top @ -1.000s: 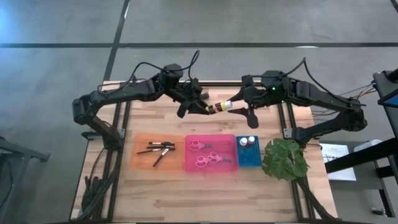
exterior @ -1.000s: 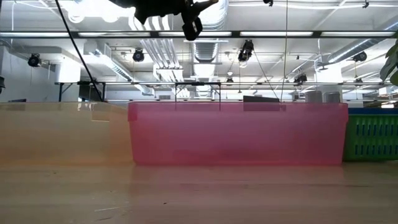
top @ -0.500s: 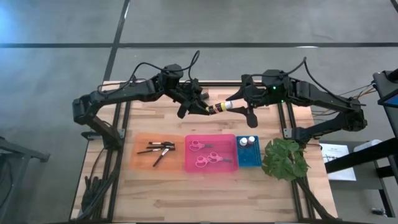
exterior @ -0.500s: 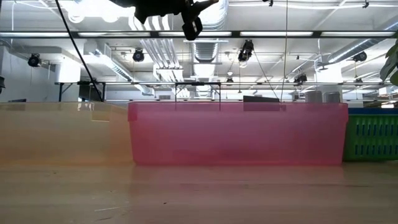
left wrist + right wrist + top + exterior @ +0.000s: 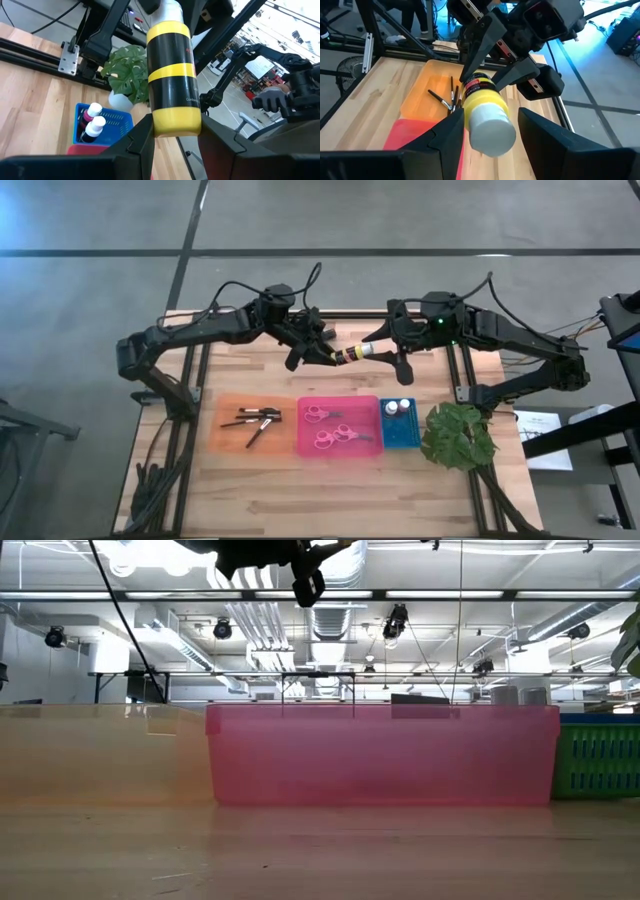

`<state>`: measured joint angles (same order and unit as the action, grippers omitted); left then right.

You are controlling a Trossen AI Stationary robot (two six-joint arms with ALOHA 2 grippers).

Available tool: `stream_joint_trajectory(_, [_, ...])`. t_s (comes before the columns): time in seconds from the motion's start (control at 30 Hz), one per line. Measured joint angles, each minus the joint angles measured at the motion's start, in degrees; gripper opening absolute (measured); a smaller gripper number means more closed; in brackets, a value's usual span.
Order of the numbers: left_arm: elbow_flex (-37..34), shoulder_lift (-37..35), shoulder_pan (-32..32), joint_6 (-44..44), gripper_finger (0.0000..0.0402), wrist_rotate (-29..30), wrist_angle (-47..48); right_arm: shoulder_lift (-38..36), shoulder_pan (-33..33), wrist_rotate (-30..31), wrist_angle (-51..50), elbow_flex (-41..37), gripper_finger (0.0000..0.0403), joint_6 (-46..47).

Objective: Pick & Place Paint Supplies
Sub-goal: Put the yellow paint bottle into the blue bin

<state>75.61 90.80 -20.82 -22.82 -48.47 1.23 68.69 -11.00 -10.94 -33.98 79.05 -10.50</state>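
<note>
Two grippers meet on one yellow-and-black paint bottle (image 5: 352, 352), held in the air above the far half of the table (image 5: 260, 480), and that shared hold is where we see the trouble. Nearest us, the left gripper (image 5: 172, 137) has its fingers closed on the bottle's base, which sits snug between them. The right gripper (image 5: 487, 137) straddles the white-capped end, its fingers set wide on either side; we cannot tell whether they press the cap or merely flank it.

We judge this a hand-over caught midway. If the left lets go before the right has truly clamped, the bottle drops to the bare wood and may roll off the far edge. If both grip and either arm pulls, the round, slick body could twist or squirt out, since the right holds only the cap end.

Farther on, beneath and nearer the front of the table, lies the blue tray (image 5: 402, 438), already holding two small bottles (image 5: 398, 407). We take it for the destination; a careless lowering there could knock those two over. Beside it the pink tray (image 5: 340, 448) holds scissors (image 5: 322, 414), and beyond that the orange tray (image 5: 228, 442) holds brushes (image 5: 254, 420). The plant (image 5: 458, 436) crowds the blue tray's other side and could snag the right arm.
</note>
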Motion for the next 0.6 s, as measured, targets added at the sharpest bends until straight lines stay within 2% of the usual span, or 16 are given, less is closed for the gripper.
stream_joint_trajectory(0.13, [0.00, 0.00, 0.00, 0.05, 0.0127, 0.00, -0.14, 0.02, 0.00, -0.01, -0.06, -0.02, 0.0171, 0.02])
stream_joint_trajectory(0.33, [0.00, 0.00, 0.04, 0.07, 0.0127, -0.06, -0.16, 0.02, 0.00, -1.31, -0.15, -0.09, 0.0113, 0.04])
stream_joint_trajectory(0.53, [0.02, 0.02, 0.12, 0.02, 0.0127, -0.02, -0.65, 0.01, 0.00, -1.53, -0.76, -0.09, 0.0111, 0.53])
stream_joint_trajectory(0.6, [0.02, 0.02, 0.15, -0.14, 0.0139, 0.43, -1.19, -0.07, 0.00, -1.48, -0.77, -0.09, 0.0114, 0.79])
